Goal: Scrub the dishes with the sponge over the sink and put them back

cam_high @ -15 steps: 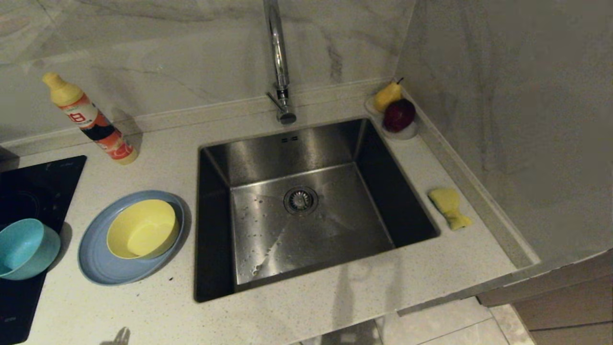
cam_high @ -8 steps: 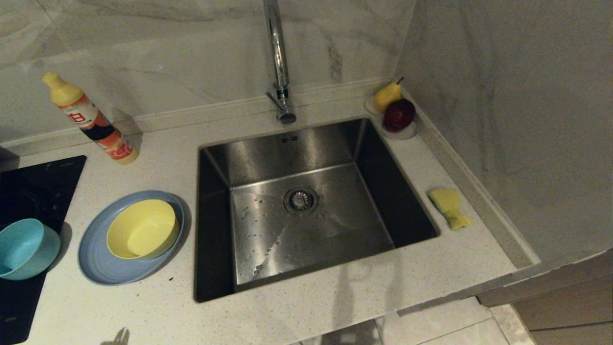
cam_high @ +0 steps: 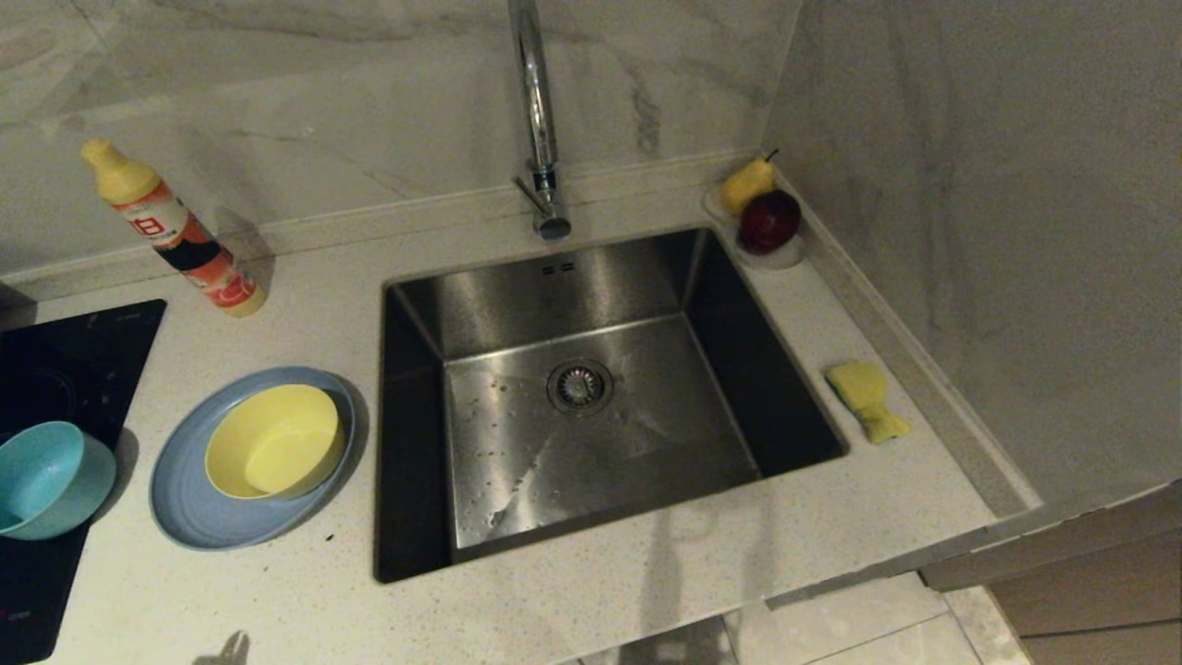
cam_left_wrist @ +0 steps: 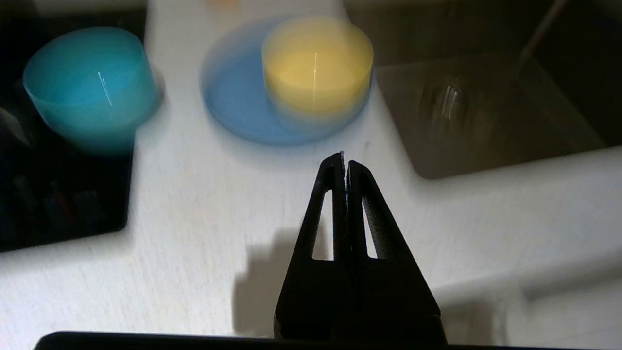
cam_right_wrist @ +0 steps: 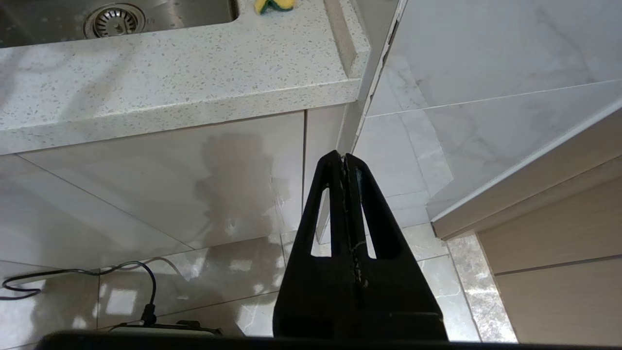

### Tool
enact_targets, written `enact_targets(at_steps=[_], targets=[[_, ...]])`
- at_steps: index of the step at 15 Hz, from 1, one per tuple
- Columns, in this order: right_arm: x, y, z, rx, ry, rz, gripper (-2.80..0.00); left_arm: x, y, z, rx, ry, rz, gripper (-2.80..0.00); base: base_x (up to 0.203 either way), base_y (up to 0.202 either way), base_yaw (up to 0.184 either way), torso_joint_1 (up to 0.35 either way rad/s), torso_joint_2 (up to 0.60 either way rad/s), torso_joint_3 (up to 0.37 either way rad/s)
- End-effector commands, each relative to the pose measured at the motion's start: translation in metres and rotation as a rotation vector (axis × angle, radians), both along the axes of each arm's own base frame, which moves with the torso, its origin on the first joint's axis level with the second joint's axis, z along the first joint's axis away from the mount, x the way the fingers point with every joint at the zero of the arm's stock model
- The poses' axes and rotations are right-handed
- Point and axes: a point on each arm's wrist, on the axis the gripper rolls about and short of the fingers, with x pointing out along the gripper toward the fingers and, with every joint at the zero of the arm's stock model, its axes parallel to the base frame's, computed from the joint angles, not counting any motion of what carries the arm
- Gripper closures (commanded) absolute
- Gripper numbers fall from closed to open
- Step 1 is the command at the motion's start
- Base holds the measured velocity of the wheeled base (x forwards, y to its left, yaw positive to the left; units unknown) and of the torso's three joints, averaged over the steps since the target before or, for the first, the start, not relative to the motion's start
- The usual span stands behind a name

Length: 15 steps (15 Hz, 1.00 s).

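A big shiny sink (cam_high: 591,406) sits in the middle of a pale speckled counter (cam_high: 305,591), with a round drain (cam_high: 580,385) in its floor and a tall tap (cam_high: 538,120) standing behind it. To the left of the sink lies a wide blue plate (cam_high: 189,517), and a yellow bowl (cam_high: 275,441) sits inside it. Further left, a teal bowl (cam_high: 46,480) rests on the edge of a black stove top (cam_high: 55,360). The sponge (cam_high: 866,399) lies flat on the counter on the other side of the sink, close to the wall, with nothing touching it. In the far corner behind it a small white dish (cam_high: 785,257) holds a yellow pear (cam_high: 746,185) and a red apple (cam_high: 769,222). A bottle (cam_high: 171,231) with a yellow cap leans near the back wall on the left. The left gripper (cam_left_wrist: 345,160) hangs above the bare counter with its two black fingers pressed together and nothing between them. Its tip points toward the blue plate and the yellow bowl, which are near it but not touching, and the teal bowl is off to one side. The right gripper (cam_right_wrist: 342,160) is just out past the front edge of the counter, higher than the counter top, over the tiled floor (cam_right_wrist: 243,272). Its fingers are pressed together too, holding nothing. The sponge is well away from it, down on the counter. A black cable (cam_right_wrist: 97,272) lies on the floor.
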Motion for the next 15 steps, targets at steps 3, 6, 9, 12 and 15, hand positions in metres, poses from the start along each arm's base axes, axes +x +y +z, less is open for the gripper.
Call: enact_targets(at_steps=[3,6,9,12,15], targets=[[0.0,0.0,0.0,0.0,-0.003,0.001,0.0,0.012,0.0,0.087,-0.009,0.024,0.024,0.0,0.0,0.0,0.0,0.0,0.0,0.0],[0.0,0.0,0.0,0.0,-0.002,0.001,0.0,0.069,0.0,0.144,-0.028,0.111,0.072,0.0,0.0,0.0,0.0,0.0,0.0,0.0],[0.0,0.0,0.0,0.0,-0.002,0.001,0.0,0.146,0.0,0.176,-0.048,0.158,0.146,0.0,0.0,0.0,0.0,0.0,0.0,0.0],[0.0,0.0,0.0,0.0,-0.003,0.001,0.0,0.228,0.0,0.182,-0.058,0.2,0.23,0.0,0.0,0.0,0.0,0.0,0.0,0.0],[0.0,0.0,0.0,0.0,-0.002,0.001,0.0,0.297,-0.001,0.168,-0.09,0.184,0.3,0.0,0.0,0.0,0.0,0.0,0.0,0.0]])
